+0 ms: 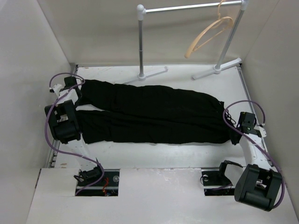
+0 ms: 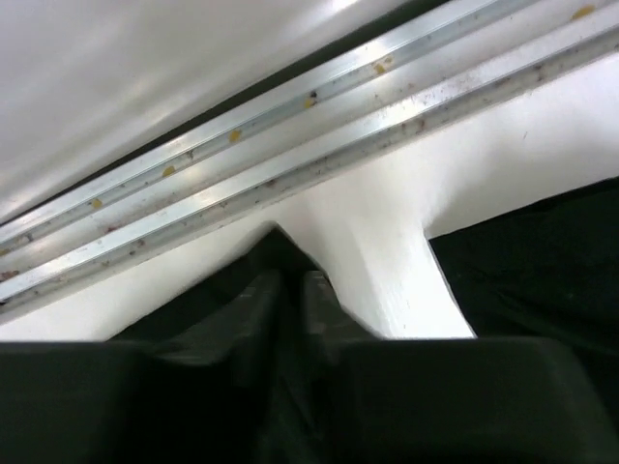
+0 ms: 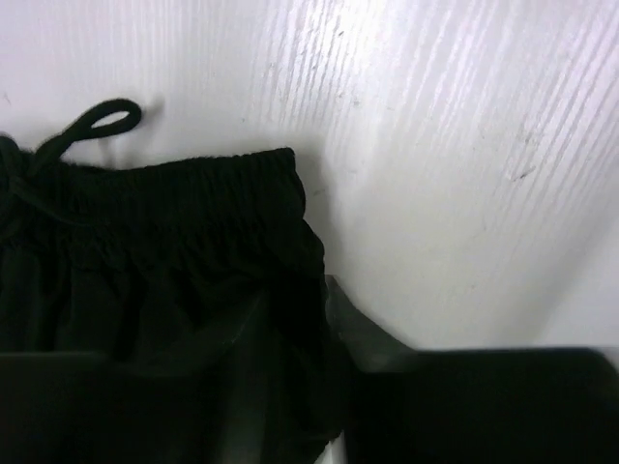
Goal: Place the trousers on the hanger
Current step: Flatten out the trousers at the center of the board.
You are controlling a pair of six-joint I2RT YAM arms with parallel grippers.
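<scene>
My left claw point(image 2: 290, 280) sits at the leg ends with its fingers almost together, a thin slit between them; I cannot tell whether cloth is caught there. The trousers point(image 1: 154, 114) lie flat across the tabletop point(image 1: 154, 156), legs left, waistband right. My right claw point(image 3: 295, 295) is partly open at the waistband, near the drawstring loop point(image 3: 102, 121). The hanger point(image 1: 208, 35) hangs on the rail point(image 1: 187, 8) behind.
</scene>
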